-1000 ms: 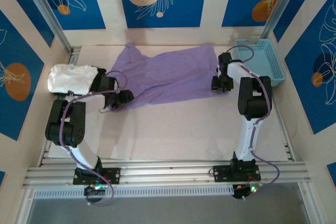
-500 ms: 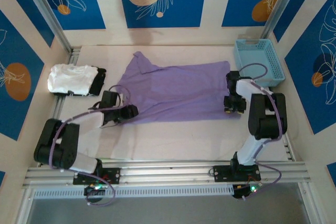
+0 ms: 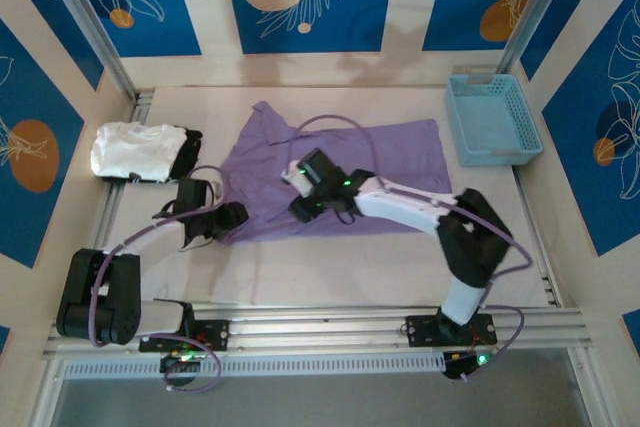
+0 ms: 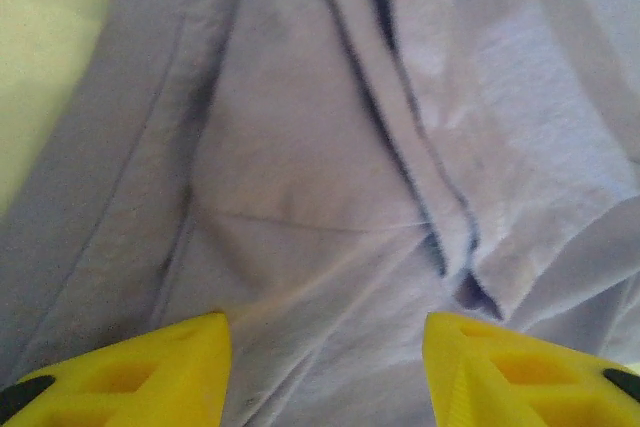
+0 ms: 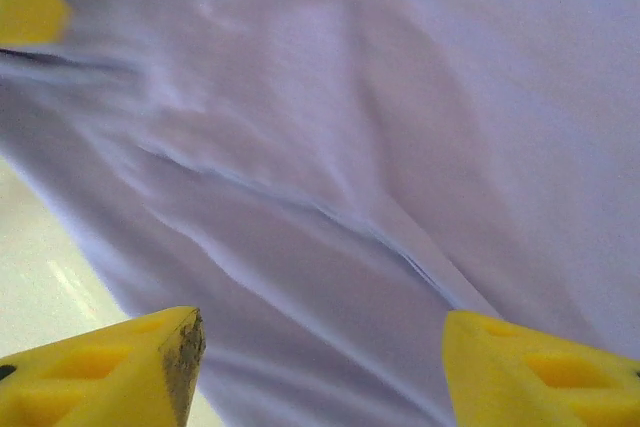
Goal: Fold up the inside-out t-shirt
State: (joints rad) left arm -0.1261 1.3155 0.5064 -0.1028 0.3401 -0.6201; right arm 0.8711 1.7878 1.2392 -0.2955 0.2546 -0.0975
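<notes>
The lavender t-shirt point(image 3: 390, 162) lies spread across the middle of the table, one sleeve reaching toward the back left. My left gripper point(image 3: 232, 217) rests at the shirt's near left corner; in its wrist view the yellow fingers point(image 4: 150, 367) stand wide apart over wrinkled lavender cloth point(image 4: 330, 147) with a seam. My right gripper point(image 3: 305, 209) has reached across to the shirt's near edge at centre-left. Its yellow fingertips point(image 5: 120, 367) are spread apart above the fabric point(image 5: 380, 127), with nothing between them.
A folded white garment point(image 3: 135, 150) with a black one point(image 3: 187, 152) beside it lies at the left. A light-blue basket point(image 3: 492, 119) stands at the back right. Bare table point(image 3: 330, 267) runs between the shirt and the arm bases.
My right arm swung from the shirt's right edge across to its near centre-left. The left gripper slid slightly nearer. The shirt shifted and flattened, its right edge now lying free.
</notes>
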